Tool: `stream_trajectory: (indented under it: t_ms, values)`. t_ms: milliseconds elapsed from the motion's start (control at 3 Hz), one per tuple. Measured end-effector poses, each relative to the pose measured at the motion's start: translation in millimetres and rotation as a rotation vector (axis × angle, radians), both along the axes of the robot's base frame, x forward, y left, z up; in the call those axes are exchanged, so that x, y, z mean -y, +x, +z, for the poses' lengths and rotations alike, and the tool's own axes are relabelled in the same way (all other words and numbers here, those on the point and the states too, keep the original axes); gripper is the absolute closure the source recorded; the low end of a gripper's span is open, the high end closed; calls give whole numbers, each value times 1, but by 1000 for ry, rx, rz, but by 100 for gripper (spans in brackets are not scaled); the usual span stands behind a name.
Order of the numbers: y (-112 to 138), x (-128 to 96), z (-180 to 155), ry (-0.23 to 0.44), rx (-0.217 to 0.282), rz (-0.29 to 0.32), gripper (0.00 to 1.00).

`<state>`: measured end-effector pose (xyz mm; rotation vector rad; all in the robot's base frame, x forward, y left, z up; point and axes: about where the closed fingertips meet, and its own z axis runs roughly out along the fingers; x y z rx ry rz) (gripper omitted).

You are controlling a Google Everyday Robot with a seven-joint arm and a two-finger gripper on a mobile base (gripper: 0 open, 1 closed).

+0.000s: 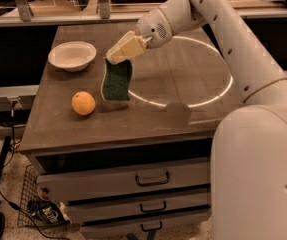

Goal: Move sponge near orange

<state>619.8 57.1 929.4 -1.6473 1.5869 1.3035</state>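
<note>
The sponge [117, 80] hangs on edge from my gripper [114, 58], dark green face toward the camera with a pale rim along its left side. The gripper is starting to open on the sponge's top edge and holds it just above the tabletop. The orange [83, 103] sits on the wooden table [148, 116] a short way left of and slightly nearer than the sponge's lower end, with a small gap between them. My white arm reaches in from the upper right.
A pale shallow bowl [72, 55] stands at the table's back left, behind the orange. A bright ring of light [209, 100] lies on the right half of the tabletop. Drawers [153, 178] are below the front edge. The floor lies left of the table.
</note>
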Motion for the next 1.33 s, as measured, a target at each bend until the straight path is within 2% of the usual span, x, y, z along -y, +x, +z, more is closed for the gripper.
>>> stream_trajectory:
  t_ms: [1000,1333]
  values:
    - [11,9,-21,-33,18,-31,13]
    - [15,16,-22,-34,23,-43,0]
